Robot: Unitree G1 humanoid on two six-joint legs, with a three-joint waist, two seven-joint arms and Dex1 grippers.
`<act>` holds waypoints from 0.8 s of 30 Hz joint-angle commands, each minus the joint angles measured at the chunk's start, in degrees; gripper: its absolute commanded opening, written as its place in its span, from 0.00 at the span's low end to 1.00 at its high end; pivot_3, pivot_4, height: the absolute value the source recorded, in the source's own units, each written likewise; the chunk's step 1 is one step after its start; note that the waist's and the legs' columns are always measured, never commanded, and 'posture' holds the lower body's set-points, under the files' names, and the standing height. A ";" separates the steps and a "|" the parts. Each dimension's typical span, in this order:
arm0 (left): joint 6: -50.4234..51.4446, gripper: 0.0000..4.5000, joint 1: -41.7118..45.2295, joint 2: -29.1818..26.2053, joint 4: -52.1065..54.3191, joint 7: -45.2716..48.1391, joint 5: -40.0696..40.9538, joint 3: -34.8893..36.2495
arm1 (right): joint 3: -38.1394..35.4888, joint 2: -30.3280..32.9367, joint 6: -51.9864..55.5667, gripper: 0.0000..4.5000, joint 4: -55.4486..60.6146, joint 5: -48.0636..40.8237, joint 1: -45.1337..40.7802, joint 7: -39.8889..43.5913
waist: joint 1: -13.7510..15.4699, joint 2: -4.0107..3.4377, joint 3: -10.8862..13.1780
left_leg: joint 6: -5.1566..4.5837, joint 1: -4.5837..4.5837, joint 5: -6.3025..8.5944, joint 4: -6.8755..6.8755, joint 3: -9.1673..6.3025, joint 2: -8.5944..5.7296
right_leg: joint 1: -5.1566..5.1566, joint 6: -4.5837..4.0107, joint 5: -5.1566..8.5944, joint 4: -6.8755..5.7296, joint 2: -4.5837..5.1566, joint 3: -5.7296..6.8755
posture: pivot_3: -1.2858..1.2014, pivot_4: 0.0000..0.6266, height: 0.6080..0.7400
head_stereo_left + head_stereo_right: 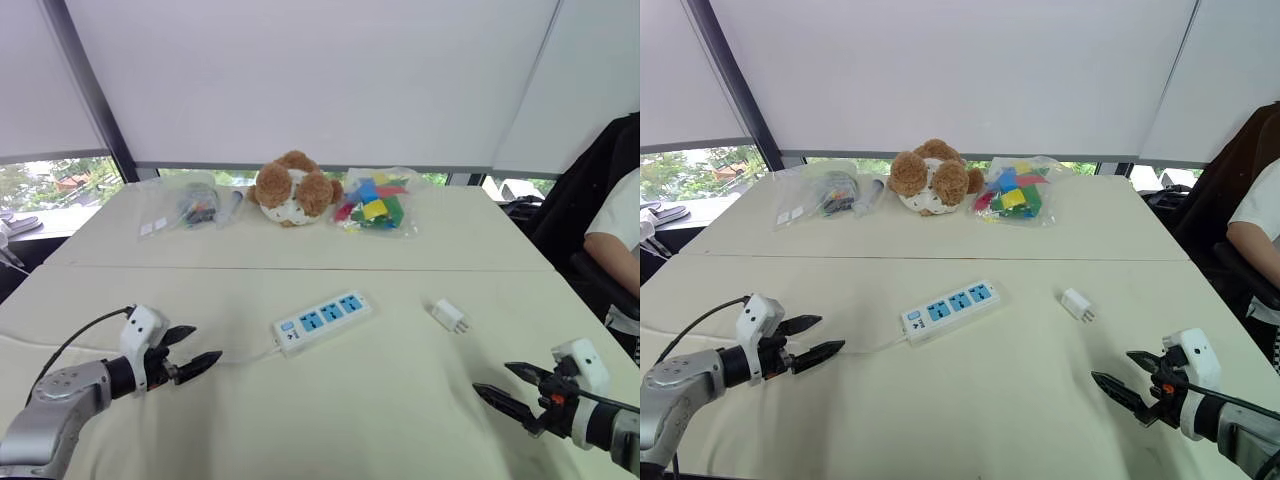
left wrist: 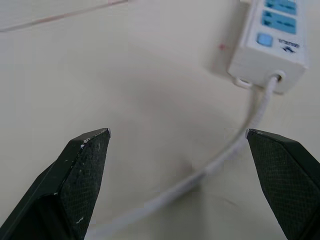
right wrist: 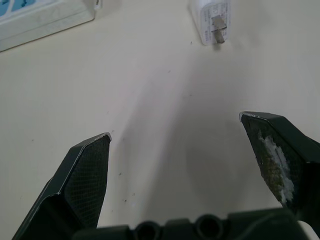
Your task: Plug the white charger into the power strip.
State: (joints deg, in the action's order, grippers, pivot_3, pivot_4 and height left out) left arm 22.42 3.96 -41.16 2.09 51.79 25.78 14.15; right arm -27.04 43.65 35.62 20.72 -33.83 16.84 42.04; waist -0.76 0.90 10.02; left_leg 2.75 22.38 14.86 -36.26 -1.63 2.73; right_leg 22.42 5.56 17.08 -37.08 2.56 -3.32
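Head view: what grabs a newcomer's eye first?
The power strip with blue sockets lies mid-table, the white charger loose to its right. Both open grippers, left gripper and right gripper, flank them, holding nothing. At the far edge sits a brown plush toy.

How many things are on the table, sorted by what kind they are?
Power strip: 1
White charger: 1
Teddy bear: 1
Clear bags with stuff inside: 2, one of colourful blocks and one of small dark items
Total: 5
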 commanded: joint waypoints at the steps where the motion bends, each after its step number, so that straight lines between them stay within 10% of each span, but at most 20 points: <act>1: -1.69 0.99 1.14 -1.09 -0.06 1.06 -0.45 0.30 | -0.65 0.75 -0.85 1.00 0.91 0.67 -0.09 0.69 | 0.00 0.00 0.00 | 0.00 0.00 0.00 0.00 0.00 0.00 | 0.00 0.01 0.00 0.00 0.00 0.00 | 0.52 0.24 0.99; 10: -4.83 0.99 9.29 -3.44 0.17 11.57 -2.37 -7.97 | -3.13 5.76 4.40 1.00 4.47 -4.09 -4.87 4.36 | 0.03 -0.01 0.00 | 0.01 0.01 -0.01 -0.09 0.00 -0.01 | -0.04 0.01 -0.01 -0.02 -0.01 0.00 | 0.52 0.24 0.99; 24: -18.86 0.99 22.17 11.87 -22.96 14.08 -8.81 -17.32 | 5.04 -0.09 16.30 1.00 18.34 -9.78 -11.04 -9.69 | 0.19 0.04 -0.07 | -0.02 0.14 0.00 0.01 -0.12 -0.01 | 0.09 0.46 -0.21 -0.07 -0.10 0.03 | 0.52 0.24 0.99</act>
State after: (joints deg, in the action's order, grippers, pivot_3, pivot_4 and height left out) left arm 5.10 25.16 -29.71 -20.82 65.84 16.78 -3.50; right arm -21.01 43.78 51.81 36.67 -42.60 5.59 33.66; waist -0.57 0.94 9.95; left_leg 2.73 22.51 14.86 -36.28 -1.75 2.72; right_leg 22.48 6.01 16.87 -37.15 2.46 -3.29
